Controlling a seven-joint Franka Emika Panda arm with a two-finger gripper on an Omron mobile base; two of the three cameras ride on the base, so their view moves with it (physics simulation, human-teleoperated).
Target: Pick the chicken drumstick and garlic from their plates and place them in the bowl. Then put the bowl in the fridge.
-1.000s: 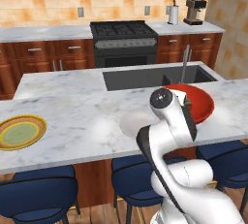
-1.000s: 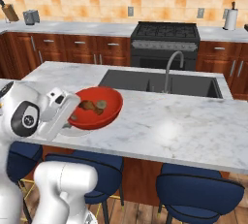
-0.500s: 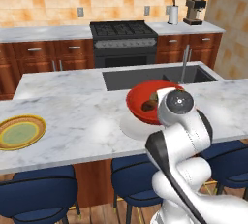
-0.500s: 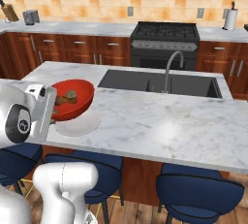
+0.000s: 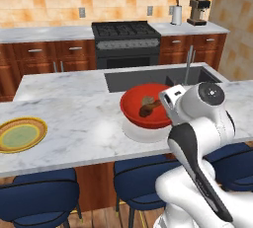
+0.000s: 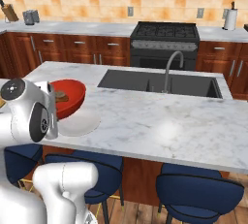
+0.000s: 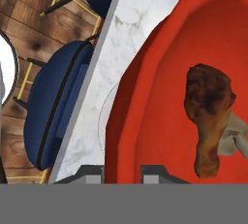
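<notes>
Bowl: we find the red bowl (image 5: 147, 107) raised off the marble bench (image 5: 74, 118), just above the white plate (image 5: 143, 132); from the right base view the bowl (image 6: 68, 97) sits at the hand, with the white plate (image 6: 80, 122) under and beside it.
Jaws: we record the gripper (image 7: 122, 170) pinching the bowl's near rim (image 7: 145, 121), fingers pressed close on the thin wall.
Chicken drumstick: we see the drumstick (image 7: 208, 106) lying inside the bowl, thick end away from the hand camera, bone end towards it; also visible in the left base view (image 5: 148, 106).
Garlic: a small grey-brown lump (image 7: 232, 136) touches the drumstick's thin end inside the bowl.
Second plate: the green-centred plate with yellow-orange rim (image 5: 21, 134) rests on the bench's left end, well apart from the bowl.
Sink: a dark basin (image 5: 153, 78) with faucet (image 5: 188, 64) lies behind the bowl.
Stools: we note blue stools (image 5: 141, 180) below the bench edge.
Fridge: we cannot place it.
</notes>
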